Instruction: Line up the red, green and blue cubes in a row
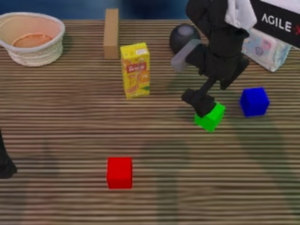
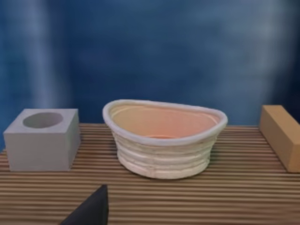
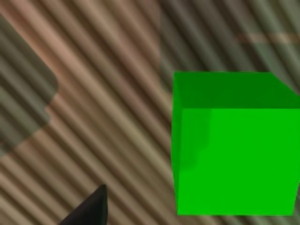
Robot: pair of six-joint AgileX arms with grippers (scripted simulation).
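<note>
"AGILE" in white letters on the right arm's dark housing at the top view's upper right corner, the rest of the word cut by the edge. Orange fruit print and small illegible writing on the yellow juice carton (image 1: 135, 70), upright near the counter's (image 1: 65, 140) middle back. Right tool (image 1: 202, 104) low over the green cube (image 1: 210, 117), its dark fingers at the cube's back-left corner; grip around the cube or merely beside it, and the width of the opening: cannot tell. Blue cube (image 1: 254, 101) just right of the green one, apart from it; red cube (image 1: 119, 172) alone toward the front, well apart from both. Black ball (image 1: 183, 37) partly hidden behind the arm, a white patterned packet (image 1: 262, 49) half covered at the right. Tan wooden block (image 1: 111, 33) and woven basket (image 1: 31, 38) along the back. Left arm parked at the top view's left edge, only a dark sliver showing. Shown solely in the left wrist view: a grey block (image 2: 42, 139) with a round hole, beside the basket (image 2: 164, 140). In the right wrist view, the green cube (image 3: 234, 154) close up, cut off at one side, with one dark fingertip (image 3: 91, 211).
</note>
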